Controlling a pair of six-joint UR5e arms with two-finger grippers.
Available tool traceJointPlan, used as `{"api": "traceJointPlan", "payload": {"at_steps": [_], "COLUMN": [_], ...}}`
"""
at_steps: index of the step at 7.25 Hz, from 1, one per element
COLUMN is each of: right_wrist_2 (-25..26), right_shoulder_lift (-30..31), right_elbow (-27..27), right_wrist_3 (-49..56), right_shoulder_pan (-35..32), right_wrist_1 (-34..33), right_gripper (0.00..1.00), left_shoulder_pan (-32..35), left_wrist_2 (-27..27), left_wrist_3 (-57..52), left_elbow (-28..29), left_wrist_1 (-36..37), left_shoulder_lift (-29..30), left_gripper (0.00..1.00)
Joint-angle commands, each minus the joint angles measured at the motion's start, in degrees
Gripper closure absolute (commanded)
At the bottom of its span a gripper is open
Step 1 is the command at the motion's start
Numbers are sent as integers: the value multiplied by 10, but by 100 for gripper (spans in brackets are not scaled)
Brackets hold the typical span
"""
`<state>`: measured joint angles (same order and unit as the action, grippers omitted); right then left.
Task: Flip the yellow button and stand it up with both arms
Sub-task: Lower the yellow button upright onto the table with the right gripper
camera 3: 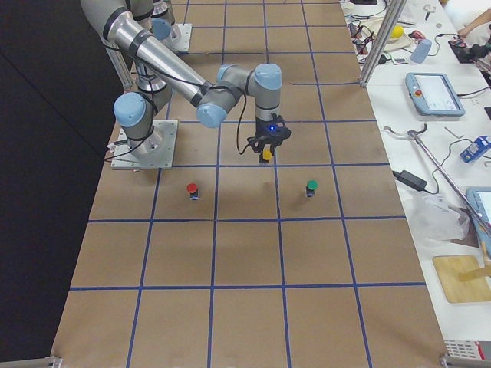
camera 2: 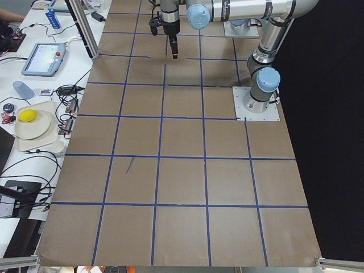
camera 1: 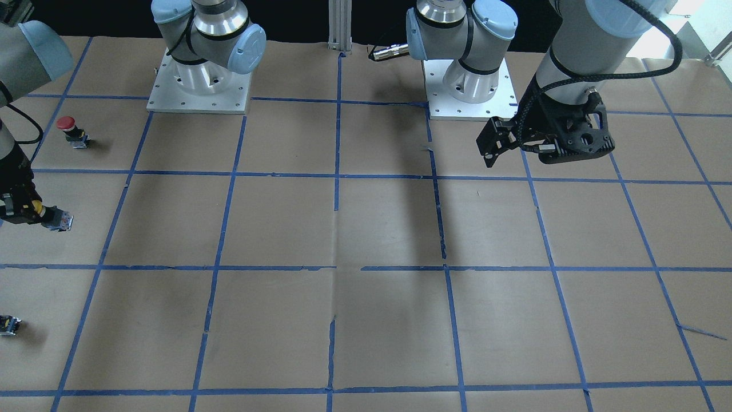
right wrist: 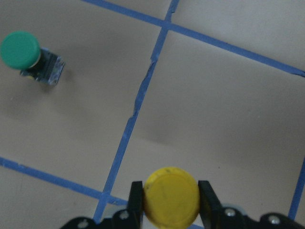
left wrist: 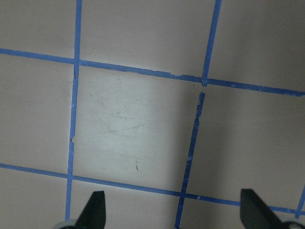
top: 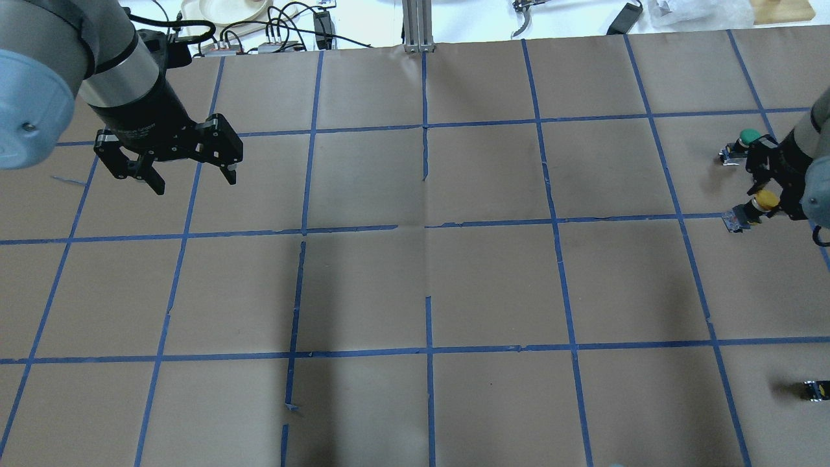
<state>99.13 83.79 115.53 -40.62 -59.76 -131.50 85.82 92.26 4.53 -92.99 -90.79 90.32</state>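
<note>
Assessment: yellow button [right wrist: 171,195], pinched by its cap in my right fingers [right wrist: 137,200] near the tabletop's [top: 493,279] right edge, seems light, rigid, slick; wide-spread left fingers [left wrist: 96,207] should take its body.

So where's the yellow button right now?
In the overhead view the yellow button is at the far right, pinched in the right gripper, near the green button.

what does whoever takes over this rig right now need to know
Right tool: shut on the yellow button, gripping its cap at the table's right end, seemingly lifted off the surface.
Left tool: open, empty, hovering far off over the left side.
Green button and red button stand near the right tool, untouched.
Done: yellow button picked up.
Left: bring the two tools together, flip it, stand it up.
</note>
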Motion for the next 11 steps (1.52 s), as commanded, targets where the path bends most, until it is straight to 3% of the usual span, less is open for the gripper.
{"api": "traceJointPlan", "payload": {"at_steps": [1,3,4,11], "right_wrist_2": [31,65,112,108], "right_shoulder_lift": [-20,-44,-51,-57], "right_elbow": [36,33,31,38], "right_wrist_3": [-3,-101,-165,-369], "right_shoulder_pan": [26,26,17,13], "right_wrist_1": [-66,-76,-76,-89], "right_gripper": [96,96,98,94], "left_shoulder_pan": [7,30,40,32], "left_wrist_2": [-5,-6,-8,-2], "left_wrist_3": [0,0,-1,-33], "left_elbow": [0,-9,-6,-9], "left_wrist_1": [-7,-6,-7,-12], "left_shoulder_lift": [-9,-22,-29,-35], "left_gripper": [0,0,0,0]}}
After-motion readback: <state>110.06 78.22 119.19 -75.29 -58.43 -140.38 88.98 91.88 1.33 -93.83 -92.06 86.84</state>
